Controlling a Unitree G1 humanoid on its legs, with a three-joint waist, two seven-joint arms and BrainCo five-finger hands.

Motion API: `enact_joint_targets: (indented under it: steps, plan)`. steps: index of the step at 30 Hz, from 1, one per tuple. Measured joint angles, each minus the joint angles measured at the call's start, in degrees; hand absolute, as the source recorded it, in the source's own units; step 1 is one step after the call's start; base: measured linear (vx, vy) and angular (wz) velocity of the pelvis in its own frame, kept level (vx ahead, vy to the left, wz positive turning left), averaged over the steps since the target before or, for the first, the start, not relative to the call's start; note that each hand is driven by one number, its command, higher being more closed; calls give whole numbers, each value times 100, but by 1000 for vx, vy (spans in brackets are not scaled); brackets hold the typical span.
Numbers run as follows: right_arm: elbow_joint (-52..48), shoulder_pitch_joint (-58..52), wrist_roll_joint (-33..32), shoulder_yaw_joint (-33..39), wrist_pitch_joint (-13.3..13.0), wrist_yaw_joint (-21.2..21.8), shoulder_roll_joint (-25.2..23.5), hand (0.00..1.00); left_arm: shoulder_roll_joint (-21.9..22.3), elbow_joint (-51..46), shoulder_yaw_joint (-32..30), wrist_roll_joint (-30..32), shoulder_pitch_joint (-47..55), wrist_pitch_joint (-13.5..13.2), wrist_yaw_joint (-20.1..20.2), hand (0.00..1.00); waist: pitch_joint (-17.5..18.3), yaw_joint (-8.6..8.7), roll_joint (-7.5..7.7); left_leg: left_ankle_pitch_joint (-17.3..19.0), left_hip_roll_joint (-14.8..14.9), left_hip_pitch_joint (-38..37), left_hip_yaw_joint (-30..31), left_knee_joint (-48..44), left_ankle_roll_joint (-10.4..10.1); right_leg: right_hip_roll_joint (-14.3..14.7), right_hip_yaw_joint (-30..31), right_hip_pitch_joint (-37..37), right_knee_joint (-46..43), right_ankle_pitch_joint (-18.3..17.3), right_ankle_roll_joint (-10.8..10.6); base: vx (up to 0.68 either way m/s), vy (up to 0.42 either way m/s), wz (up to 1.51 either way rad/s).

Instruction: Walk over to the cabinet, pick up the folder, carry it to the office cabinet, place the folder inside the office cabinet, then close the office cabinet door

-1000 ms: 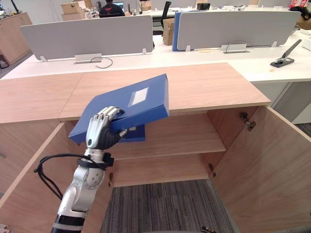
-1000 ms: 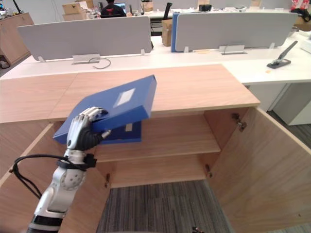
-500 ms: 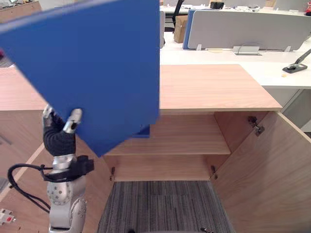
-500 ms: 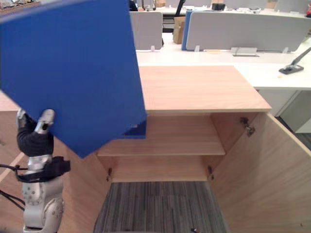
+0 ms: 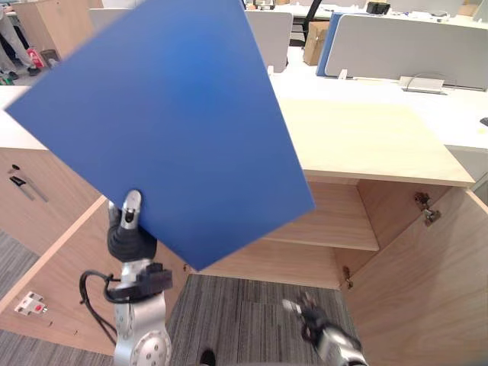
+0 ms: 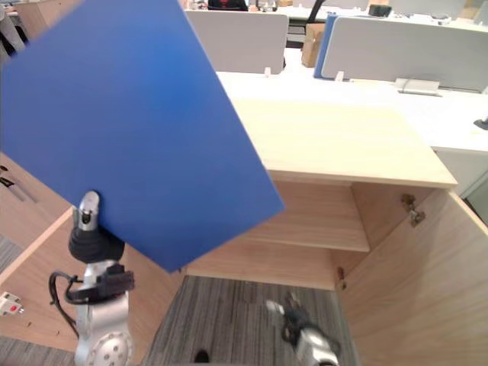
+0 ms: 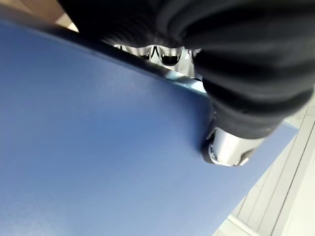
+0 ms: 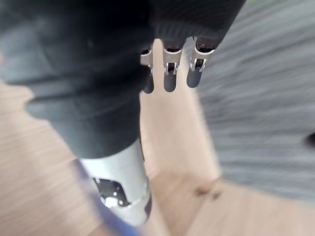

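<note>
While my left hand (image 5: 128,232) clamps the folder (image 5: 164,130) aloft before the open cabinet (image 5: 366,141) — pickup done, I judge — shelving it and shutting the door (image 5: 415,297) are left.

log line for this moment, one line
left robot hand: shut on folder, held up | right robot hand: open, low | cabinet: open, folder not yet inside

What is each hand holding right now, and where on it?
The left hand pinches the blue folder at its lower edge, thumb on the near face. The right hand holds nothing.
</note>
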State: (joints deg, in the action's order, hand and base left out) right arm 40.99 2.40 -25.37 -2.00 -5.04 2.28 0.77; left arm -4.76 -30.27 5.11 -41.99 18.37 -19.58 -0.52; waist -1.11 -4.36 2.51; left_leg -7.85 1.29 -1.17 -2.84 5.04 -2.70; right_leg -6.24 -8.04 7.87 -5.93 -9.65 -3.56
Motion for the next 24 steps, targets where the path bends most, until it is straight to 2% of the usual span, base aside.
enact_joint_targets:
  steps: [2, 4, 7, 13, 19, 24]
  plan:
    - [-1084, -46, -63, 61, -104, -31, -26, 0, 16, 2, -113, 21, 171, 14, 1, 100, -4, -1, 8, 1, -2, 1, 1, -1, 1, -3, 0, 0, -1, 1, 1, 0, 0, 0]
    - [-2189, -143, -130, 316, -356, -106, -15, 0, 17, 4, -423, 142, 308, 78, 5, 100, -2, 24, 12, 3, -11, -9, 1, 0, 3, -14, 0, 5, -7, 1, 1, -15, 3, -1]
    - [-2861, -154, -295, 526, -507, -166, 4, 0, 65, 4, -731, 197, 321, 121, 8, 100, 5, 36, 22, 2, -11, -35, 3, 1, 4, -13, 0, 11, -28, 1, 1, -50, 2, -3]
    - [-3493, -67, -293, 186, -536, -49, 14, 0, 181, 3, -868, 469, 320, 143, 19, 100, 9, 66, 19, -8, -3, -33, 2, 3, 12, -4, -16, -1, 2, 4, 5, -57, 1, -1]
    - [-3697, 342, -317, -319, -521, 263, 28, 0, 183, 4, -1041, 1130, 320, 170, 17, 100, 47, 72, 35, -19, -12, 34, 36, 0, 11, 3, -49, -23, 45, 23, 12, 7, -3, 2]
    - [-3687, 648, -725, -1041, -325, 513, 235, 0, 178, 35, -1022, 1517, 310, 190, -12, 100, 82, 68, 50, -18, -17, 110, 73, 0, 12, 6, -91, -64, 54, 30, 10, 10, -7, 5]
